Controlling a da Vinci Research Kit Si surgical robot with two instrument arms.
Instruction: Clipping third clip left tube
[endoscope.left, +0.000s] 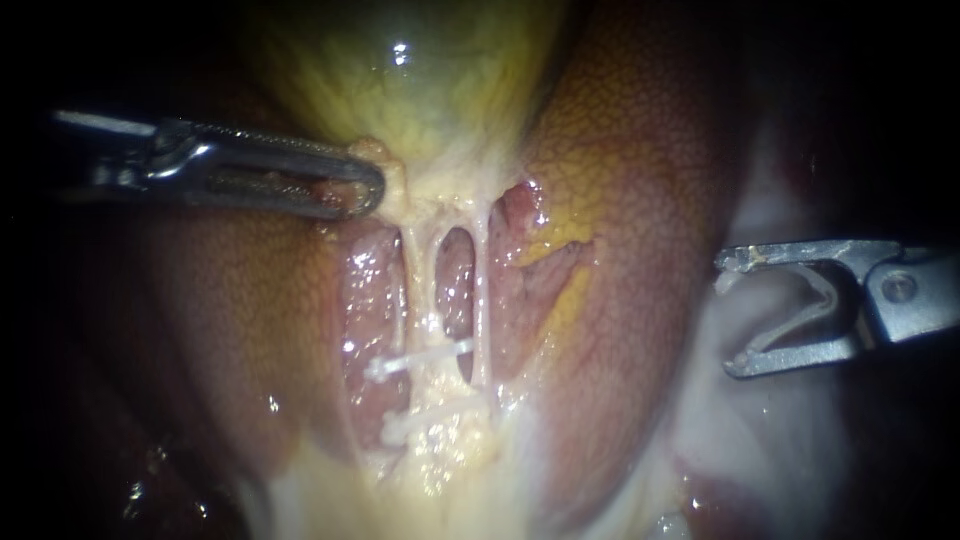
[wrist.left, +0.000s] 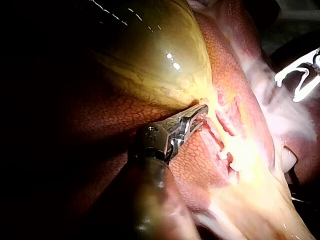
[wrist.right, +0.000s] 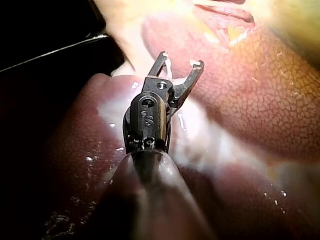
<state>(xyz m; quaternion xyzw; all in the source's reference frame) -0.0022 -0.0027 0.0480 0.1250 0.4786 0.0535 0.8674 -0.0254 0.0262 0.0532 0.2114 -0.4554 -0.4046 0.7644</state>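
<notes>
Right: my grey right instrument (endoscope.left: 730, 315) holds a white V-shaped clip (endoscope.left: 828, 297), jaws wide.
Left: my steel left instrument (endoscope.left: 372, 190) pinches the yellow-green gallbladder (endoscope.left: 420, 90) at its neck.

A surgical bench, plainly: a wet liver (endoscope.left: 640, 150) and greenish gallbladder (endoscope.left: 420, 80) lie under one hard pool of light, with darkness all round. Two slender steel tools reach in. The left instrument (endoscope.left: 372, 190) is clamped on the gallbladder, and the right instrument (endoscope.left: 728, 315) carries a loaded clip (endoscope.left: 812, 283) between spread jaws. White clips (endoscope.left: 415, 360) cross the left tube (endoscope.left: 417, 270).
</notes>
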